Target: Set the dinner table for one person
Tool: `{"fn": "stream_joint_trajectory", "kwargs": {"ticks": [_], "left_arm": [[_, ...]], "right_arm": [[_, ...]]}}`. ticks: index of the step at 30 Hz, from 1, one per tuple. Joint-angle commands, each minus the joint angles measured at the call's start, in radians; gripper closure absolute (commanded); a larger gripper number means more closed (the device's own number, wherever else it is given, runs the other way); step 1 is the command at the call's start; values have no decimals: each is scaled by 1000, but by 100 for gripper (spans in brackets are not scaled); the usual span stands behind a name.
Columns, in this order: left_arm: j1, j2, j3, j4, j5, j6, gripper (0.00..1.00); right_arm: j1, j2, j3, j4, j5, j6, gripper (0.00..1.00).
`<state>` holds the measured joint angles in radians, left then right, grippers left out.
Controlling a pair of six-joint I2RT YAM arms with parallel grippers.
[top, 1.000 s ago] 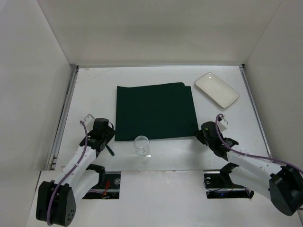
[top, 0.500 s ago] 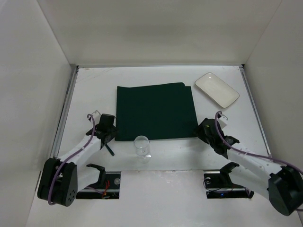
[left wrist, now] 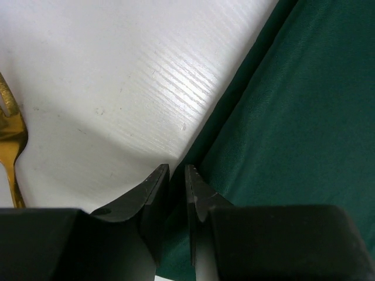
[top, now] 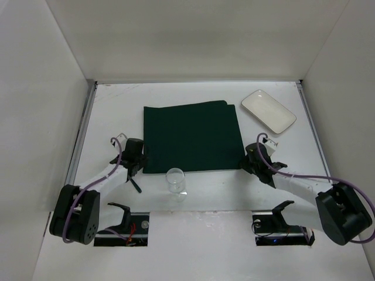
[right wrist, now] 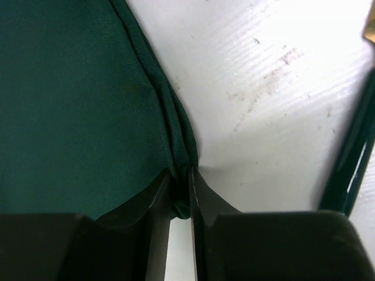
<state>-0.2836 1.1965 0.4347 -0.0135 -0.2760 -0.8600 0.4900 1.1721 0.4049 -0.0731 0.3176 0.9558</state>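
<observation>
A dark green cloth placemat lies flat in the middle of the white dinner table. My left gripper sits at the placemat's near left corner; in the left wrist view its jaws are pinched narrow over the placemat's edge. My right gripper is at the near right corner, and its jaws are slightly open at bunched folds of the placemat.
A clear glass stands just in front of the placemat's near edge. A white oblong plate lies at the back right. A gold fork lies left of my left gripper. A dark green handle lies right of my right gripper.
Both arms have reached in to the placemat's near corners. My left gripper has closed down on the cloth edge there.
</observation>
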Motion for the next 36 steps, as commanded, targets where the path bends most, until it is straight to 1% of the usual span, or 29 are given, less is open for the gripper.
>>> {"fn": "stream_joint_trajectory", "kwargs": {"ticks": [1, 4, 6, 7, 9, 14, 15, 18, 21, 23, 27, 28, 29, 31, 32, 33, 34, 36], "left_arm": [[5, 8, 2, 14, 18, -11, 84], [-1, -15, -7, 4, 0, -5, 77], [16, -50, -17, -2, -11, -2, 72], [25, -64, -19, -2, -14, -1, 72], [37, -87, -21, 1, -23, -5, 71], [27, -28, 32, 14, -8, -19, 69], [27, -29, 35, 14, -6, -20, 69], [36, -83, 30, 21, -15, -37, 69], [44, -142, 30, -11, -23, -37, 67], [39, -191, 19, -32, -28, -36, 67], [28, -288, 1, -46, -51, -30, 67], [24, -304, 7, -46, -51, -27, 67], [18, -326, 15, -46, -51, -19, 69], [-8, -359, 22, -25, -52, -1, 75], [-30, -370, 24, -4, -54, 10, 80], [-56, -373, 24, 29, -54, 24, 85], [-86, -367, 24, 62, -55, 38, 88], [-136, -341, 30, 108, -63, 67, 91]], "right_arm": [[-11, 12, 45, 75, -6, -25, 73], [-18, 8, 43, 73, -14, -28, 63], [-12, -9, 40, 59, -18, -28, 63], [-12, -17, 37, 53, -21, -26, 63], [0, -35, 31, 36, -26, -23, 66], [45, -115, 15, -23, -26, 6, 66], [46, -135, 12, -34, -23, 6, 64], [45, -202, 9, -80, -14, -12, 52], [16, -285, 11, -120, -9, -40, 43], [-4, -321, 28, -137, -14, -77, 41], [-3, -368, 83, -168, -6, -172, 40], [-3, -371, 97, -180, 0, -195, 42], [-3, -376, 110, -195, 9, -213, 49], [-3, -385, 135, -214, 21, -227, 67], [-8, -390, 146, -215, 24, -229, 76], [-14, -393, 150, -209, 28, -224, 82], [-35, -385, 159, -189, 34, -215, 88], [-81, -345, 187, -154, 9, -203, 89]]}}
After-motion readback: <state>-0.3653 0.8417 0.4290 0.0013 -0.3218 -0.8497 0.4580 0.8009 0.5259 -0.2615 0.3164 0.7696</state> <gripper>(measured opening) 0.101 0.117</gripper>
